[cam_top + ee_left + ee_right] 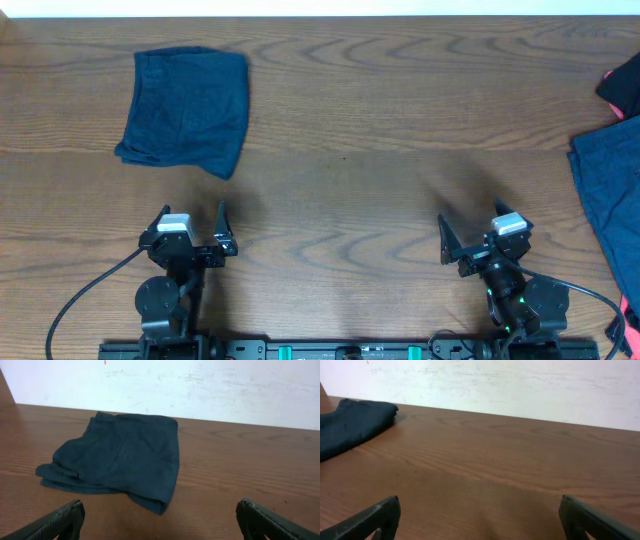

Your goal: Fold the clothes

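The navy blue shorts [186, 108] lie folded into a compact rectangle at the far left of the wooden table. They also show in the left wrist view [117, 457] and at the left edge of the right wrist view [350, 422]. My left gripper [192, 225] is open and empty near the front edge, well short of the shorts; its fingers spread wide in its wrist view [159, 520]. My right gripper [470, 232] is open and empty at the front right, over bare table [479, 517].
More dark blue cloth [610, 190] lies at the table's right edge, with a red-and-black garment [624, 85] behind it and a bit of red at the lower right corner [630, 322]. A white wall runs behind the table.
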